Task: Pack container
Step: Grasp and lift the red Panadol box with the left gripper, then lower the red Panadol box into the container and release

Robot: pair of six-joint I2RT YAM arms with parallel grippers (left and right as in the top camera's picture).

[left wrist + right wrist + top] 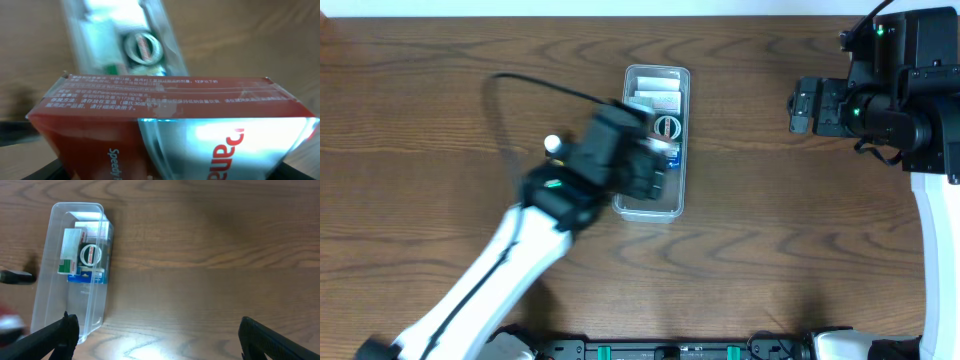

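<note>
The clear plastic container [681, 135] lies lengthwise at the table's middle, holding small boxes and a round tin [667, 127]. It also shows in the right wrist view [55, 280] and, blurred, in the left wrist view [80, 45]. My left gripper [650, 172] hovers over the container's near end, shut on a red and silver box [170, 125] that fills the left wrist view. My right gripper [157, 335] is open and empty, held at the far right [803, 107], apart from the container.
A small white-capped object [553, 145] lies left of the container beside the left arm. A black cable [520, 82] arcs over the table behind the left arm. The right arm's base stands at the near edge, right of centre.
</note>
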